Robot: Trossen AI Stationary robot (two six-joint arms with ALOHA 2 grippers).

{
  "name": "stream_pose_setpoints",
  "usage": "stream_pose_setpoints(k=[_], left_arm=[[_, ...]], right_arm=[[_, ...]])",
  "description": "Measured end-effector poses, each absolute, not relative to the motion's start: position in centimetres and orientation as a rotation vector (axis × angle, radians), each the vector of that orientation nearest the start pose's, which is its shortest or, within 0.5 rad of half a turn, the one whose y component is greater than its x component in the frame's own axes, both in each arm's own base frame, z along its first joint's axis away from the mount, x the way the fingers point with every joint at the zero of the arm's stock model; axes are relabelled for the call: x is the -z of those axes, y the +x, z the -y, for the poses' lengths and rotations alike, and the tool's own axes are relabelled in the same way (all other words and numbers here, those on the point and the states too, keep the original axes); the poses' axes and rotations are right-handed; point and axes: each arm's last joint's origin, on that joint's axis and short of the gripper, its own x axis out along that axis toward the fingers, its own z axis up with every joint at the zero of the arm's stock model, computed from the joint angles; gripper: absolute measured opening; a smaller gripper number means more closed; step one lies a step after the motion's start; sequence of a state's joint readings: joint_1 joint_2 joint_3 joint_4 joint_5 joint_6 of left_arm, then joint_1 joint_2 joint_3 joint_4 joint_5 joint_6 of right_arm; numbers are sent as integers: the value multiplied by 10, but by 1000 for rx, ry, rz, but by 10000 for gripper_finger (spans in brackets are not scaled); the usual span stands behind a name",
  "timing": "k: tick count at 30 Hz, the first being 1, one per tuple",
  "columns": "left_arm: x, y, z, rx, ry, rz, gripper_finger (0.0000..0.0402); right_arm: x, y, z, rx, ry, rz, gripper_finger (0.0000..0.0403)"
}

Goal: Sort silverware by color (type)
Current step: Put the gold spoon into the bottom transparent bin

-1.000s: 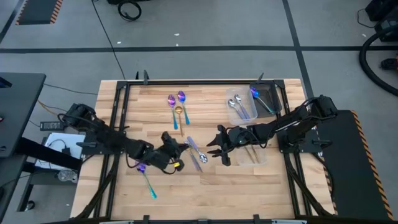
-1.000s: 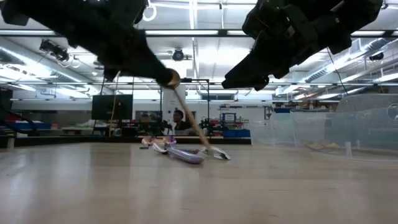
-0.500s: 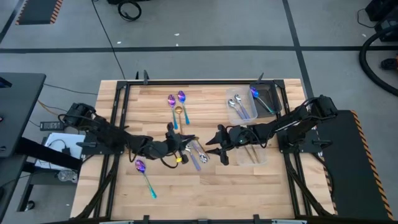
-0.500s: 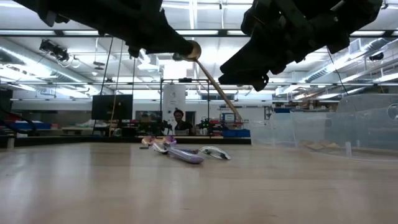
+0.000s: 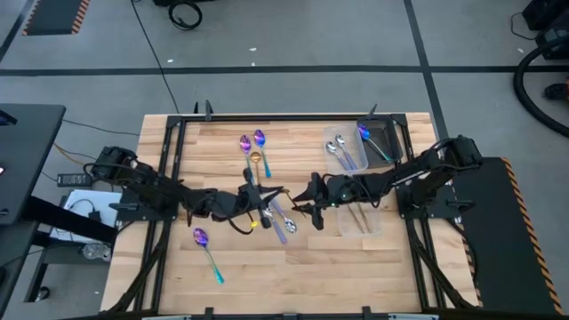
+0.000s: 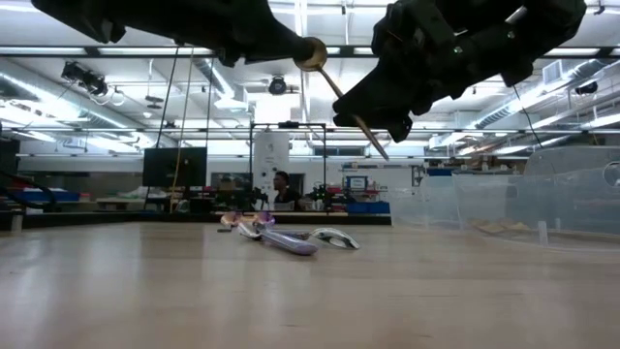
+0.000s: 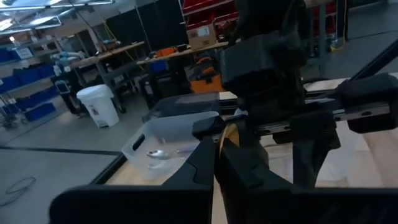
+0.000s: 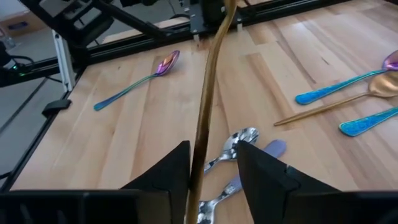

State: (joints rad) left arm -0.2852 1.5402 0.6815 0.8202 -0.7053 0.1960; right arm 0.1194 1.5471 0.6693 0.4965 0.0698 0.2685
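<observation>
A slim gold spoon hangs in the air above the middle of the wooden desk, its round bowl up by the left pincer and its thin handle slanting down toward the right pincer. The left pincer is closed on the bowl end. The handle runs straight through the gap between the right pincer's fingers, which stand apart on either side of it without touching it.

Just below the two pincers, on the desk, lie two shiny silver spoons with light purple handles in a loose bunch. Beyond the left pincer, toward the far edge, two iridescent purple spoons with teal handles lie side by side, with a second gold spoon between them. On the near side of the left pincer a lone purple spoon lies apart from the rest.

Behind the right pincer, a clear container holds two silver spoons. A dark container beside it holds one purple-blue spoon. A third clear container sits under the right arm; its contents cannot be told.
</observation>
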Motion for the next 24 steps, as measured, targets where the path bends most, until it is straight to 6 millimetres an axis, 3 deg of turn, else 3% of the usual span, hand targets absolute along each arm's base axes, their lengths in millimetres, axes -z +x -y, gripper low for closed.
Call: stream_pose_setpoints(k=[11,19,24], left_arm=[[-218,302,61,-424,228,-81,16],[-218,302,61,-423,208,-77,27],[-217,302,60,-445,183,-76,100]], right_arm=[[-181,305,-27,25,240,-379,22],[-181,305,-25,26,263,-380,22],[-181,301,-25,31,268,-421,22]])
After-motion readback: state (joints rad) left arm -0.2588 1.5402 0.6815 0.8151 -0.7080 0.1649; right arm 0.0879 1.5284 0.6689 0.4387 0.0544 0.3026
